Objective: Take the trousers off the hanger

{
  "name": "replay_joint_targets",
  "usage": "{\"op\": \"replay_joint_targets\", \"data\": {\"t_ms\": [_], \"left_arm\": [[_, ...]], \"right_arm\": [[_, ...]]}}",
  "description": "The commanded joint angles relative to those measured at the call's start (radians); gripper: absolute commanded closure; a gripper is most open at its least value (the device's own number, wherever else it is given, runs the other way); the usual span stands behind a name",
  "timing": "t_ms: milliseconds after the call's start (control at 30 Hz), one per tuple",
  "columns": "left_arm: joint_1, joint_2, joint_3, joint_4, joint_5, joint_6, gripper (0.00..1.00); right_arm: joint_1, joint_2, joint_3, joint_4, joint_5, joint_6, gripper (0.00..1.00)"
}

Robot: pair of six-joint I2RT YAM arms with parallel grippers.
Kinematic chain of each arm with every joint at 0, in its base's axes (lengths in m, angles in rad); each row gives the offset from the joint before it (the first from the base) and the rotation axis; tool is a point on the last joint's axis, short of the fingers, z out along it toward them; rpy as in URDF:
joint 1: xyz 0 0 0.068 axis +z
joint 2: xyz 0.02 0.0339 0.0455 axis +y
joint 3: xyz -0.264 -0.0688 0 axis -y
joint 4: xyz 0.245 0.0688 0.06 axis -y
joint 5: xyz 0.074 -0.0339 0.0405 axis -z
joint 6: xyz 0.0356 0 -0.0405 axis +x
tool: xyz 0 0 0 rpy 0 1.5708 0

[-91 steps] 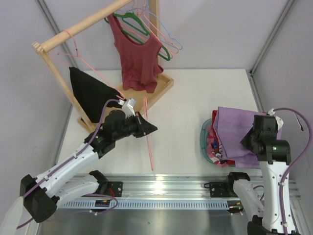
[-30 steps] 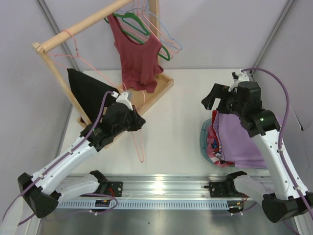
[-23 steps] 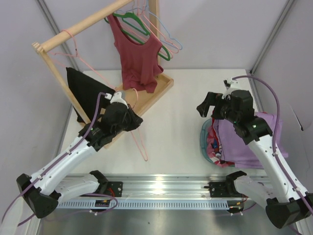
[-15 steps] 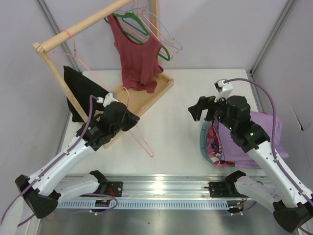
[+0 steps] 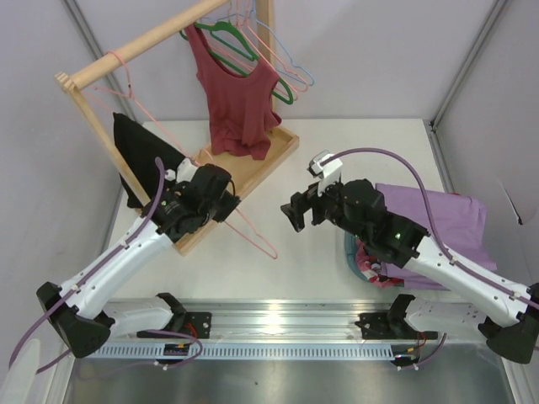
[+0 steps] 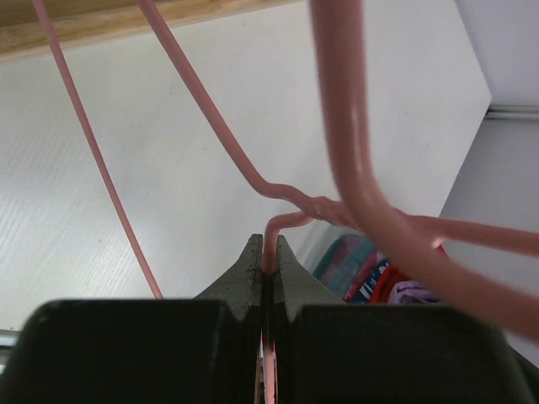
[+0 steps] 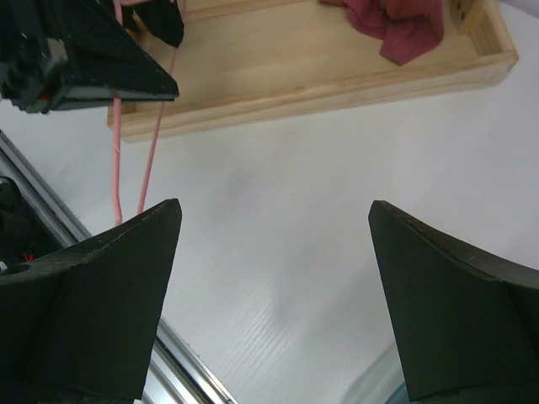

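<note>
The left gripper [image 5: 229,205] sat at the front edge of the wooden rack [image 5: 253,164], jaws clenched on the pink hanger [image 5: 255,234]. The right gripper [image 5: 296,215] hovered right of the rack, jaws spread wide, grasping nothing. The lilac trousers [image 5: 438,220] lay farther right, heaped on a basket [image 5: 350,240].

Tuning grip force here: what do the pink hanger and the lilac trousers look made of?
Hanger: likely metal wire under a smooth, slightly glossy pink coating; it is thin and twisted at the neck. Trousers: soft matte cloth, lying in loose folds; the weave is too small to tell.
</note>
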Motion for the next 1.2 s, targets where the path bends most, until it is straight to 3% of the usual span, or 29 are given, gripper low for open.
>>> {"op": "replay_joint_targets", "data": {"t_ms": [0, 333, 1167], "left_arm": [[-0.023, 0.000, 0.050, -0.032, -0.073, -0.050, 1.00], [-0.034, 0.039, 0.055, -0.085, -0.126, -0.120, 1.00], [-0.034, 0.045, 0.092, -0.132, -0.121, -0.151, 1.00]], "right_arm": [[0.043, 0.025, 0.100, 0.073, 0.092, -0.019, 0.00], [0.157, 0.082, 0.159, 0.018, 0.208, 0.021, 0.01], [0.238, 0.182, 0.174, -0.002, 0.338, 0.045, 0.00]]}}
